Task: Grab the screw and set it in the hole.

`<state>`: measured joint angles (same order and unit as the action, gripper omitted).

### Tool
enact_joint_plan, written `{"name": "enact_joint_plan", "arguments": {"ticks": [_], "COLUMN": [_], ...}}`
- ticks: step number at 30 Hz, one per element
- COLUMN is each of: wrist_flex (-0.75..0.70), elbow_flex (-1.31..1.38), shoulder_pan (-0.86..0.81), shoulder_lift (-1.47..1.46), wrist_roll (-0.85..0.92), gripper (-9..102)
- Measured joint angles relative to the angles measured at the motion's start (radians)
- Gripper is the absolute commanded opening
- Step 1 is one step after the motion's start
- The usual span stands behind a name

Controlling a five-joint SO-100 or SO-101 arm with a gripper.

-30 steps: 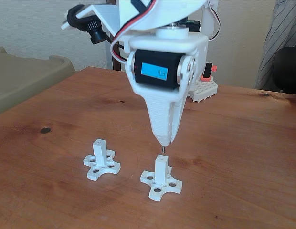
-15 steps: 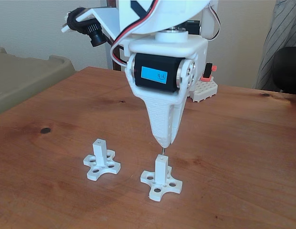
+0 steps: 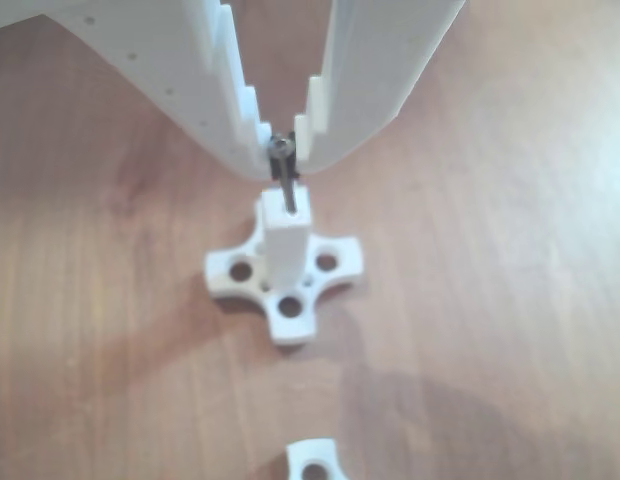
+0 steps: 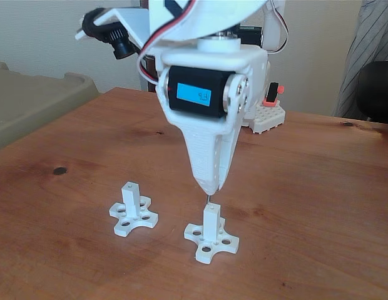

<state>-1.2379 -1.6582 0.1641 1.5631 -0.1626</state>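
- The gripper [image 4: 209, 187] hangs tip-down straight above the nearer white post [image 4: 210, 222], its jaws pinched narrow on the screw [image 3: 283, 180].
- In the other view, the screw's head sits between the fingertips [image 3: 260, 150] and its shank points down, the tip just beside the hole [image 3: 290, 208] in the post's top face; it hasn't entered yet.
- The shank looks slightly tilted relative to the post, so I'd say a small straightening is wanted before lowering.
- To do it well: line the tip up with the hole, go down slowly and vertically, and let go only once the shank is well inside the post.
- A sideways nudge could shove the post's cross-shaped base [image 4: 211, 240] along the wooden table [image 4: 306, 187].
- The second post [image 4: 130, 197] stands apart to the left of the nearer post in the fixed view.
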Motion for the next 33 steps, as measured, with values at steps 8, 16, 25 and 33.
{"name": "enact_joint_plan", "arguments": {"ticks": [8, 16, 25, 33], "wrist_flex": [-0.002, -0.035, -0.035, -0.035], "elbow_flex": [0.015, 0.015, 0.057, 0.06], "shoulder_pan": [-0.003, -0.003, 0.014, 0.018], "shoulder_lift": [-0.023, -0.031, -0.049, -0.049], "wrist_roll": [0.0, 0.0, -0.02, -0.02], "gripper": [-4, -4, -4, -4]}}
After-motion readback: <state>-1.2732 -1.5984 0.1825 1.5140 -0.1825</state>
